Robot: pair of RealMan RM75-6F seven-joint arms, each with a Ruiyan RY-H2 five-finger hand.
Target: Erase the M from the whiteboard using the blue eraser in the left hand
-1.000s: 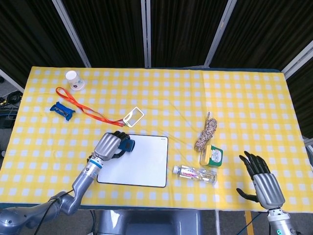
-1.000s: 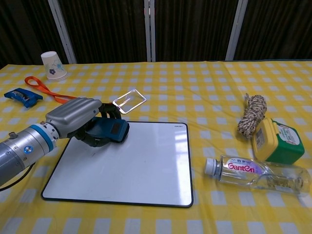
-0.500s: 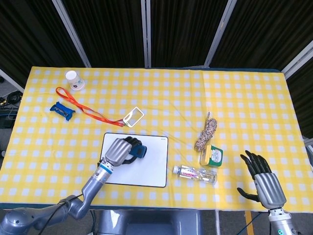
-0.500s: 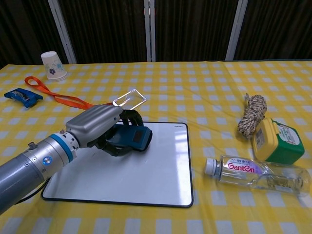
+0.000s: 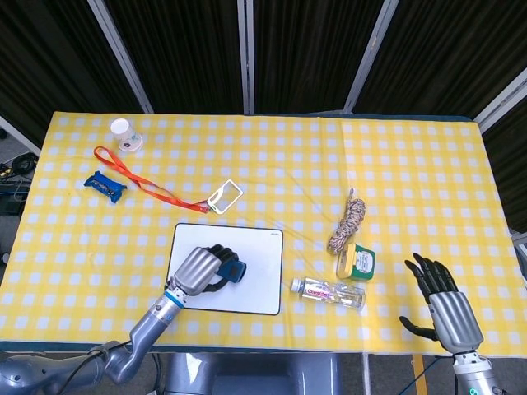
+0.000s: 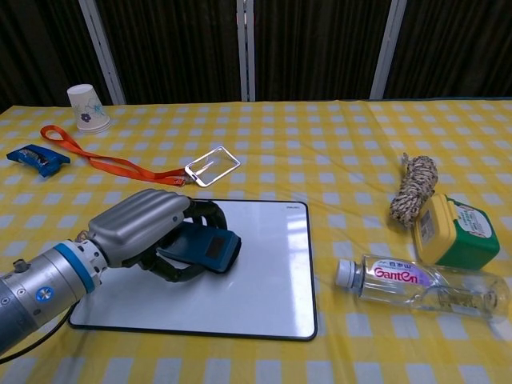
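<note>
Whiteboard (image 6: 264, 272) flat on checked tablecloth (image 6: 320, 152), surface blank, no M visible. Left hand (image 6: 144, 228) curled round blue eraser (image 6: 204, 250), pressed low for wiping. Right hand (image 5: 445, 309) spread, empty, well clear over table's front right corner.

Left hand (image 6: 144, 228) gripping the blue rectangular eraser (image 6: 202, 248) over the white, black-framed whiteboard (image 6: 264, 272)

The board's visible surface is blank. Right of it lie a clear plastic water bottle (image 6: 420, 290), a yellow-and-green box (image 6: 453, 230) and a coiled rope bundle (image 6: 413, 188).
</note>
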